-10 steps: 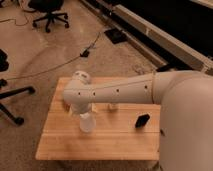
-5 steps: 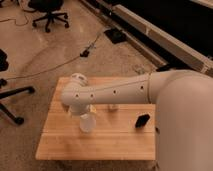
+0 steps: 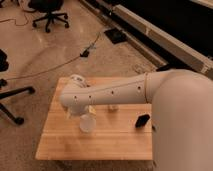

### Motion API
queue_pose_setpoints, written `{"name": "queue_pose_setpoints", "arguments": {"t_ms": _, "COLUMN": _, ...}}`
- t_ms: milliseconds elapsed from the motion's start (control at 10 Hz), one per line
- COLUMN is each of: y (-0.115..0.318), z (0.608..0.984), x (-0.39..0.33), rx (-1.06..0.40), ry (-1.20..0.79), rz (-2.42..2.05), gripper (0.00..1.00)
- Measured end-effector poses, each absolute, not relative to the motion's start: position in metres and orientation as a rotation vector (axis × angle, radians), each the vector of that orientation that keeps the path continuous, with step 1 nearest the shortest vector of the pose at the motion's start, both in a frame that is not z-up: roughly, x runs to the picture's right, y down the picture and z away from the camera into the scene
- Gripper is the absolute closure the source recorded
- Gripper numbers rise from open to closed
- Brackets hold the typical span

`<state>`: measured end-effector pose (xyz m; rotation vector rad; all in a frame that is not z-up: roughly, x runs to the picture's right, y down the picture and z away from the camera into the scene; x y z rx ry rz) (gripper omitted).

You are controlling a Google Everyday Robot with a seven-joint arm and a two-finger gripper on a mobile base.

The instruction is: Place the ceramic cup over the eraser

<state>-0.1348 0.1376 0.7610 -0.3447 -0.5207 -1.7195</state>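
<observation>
Well, the ceramic cup (image 3: pixel 87 123) looks light, rigid and glazed-slick to me, and I judge it would chip or crack if set down hard. The best hold is probably across its tapered wall near the top, squeezed gently. It shows left of the middle of the desk (image 3: pixel 60 145), nearer the front edge than the back. My gripper (image 3: pixel 89 111) hangs directly above it, right at its top; it is open, not clamped on the cup. The eraser (image 3: pixel 142 120) lies well apart, close to the desk's right edge.
</observation>
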Motion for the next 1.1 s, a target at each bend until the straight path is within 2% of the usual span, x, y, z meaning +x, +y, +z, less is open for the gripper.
{"name": "queue_pose_setpoints", "arguments": {"t_ms": 1100, "y": 0.1363, "z": 0.7654, "x": -0.1424, "rx": -0.337, "ry": -0.516, "rz": -1.738, "gripper": 0.20}}
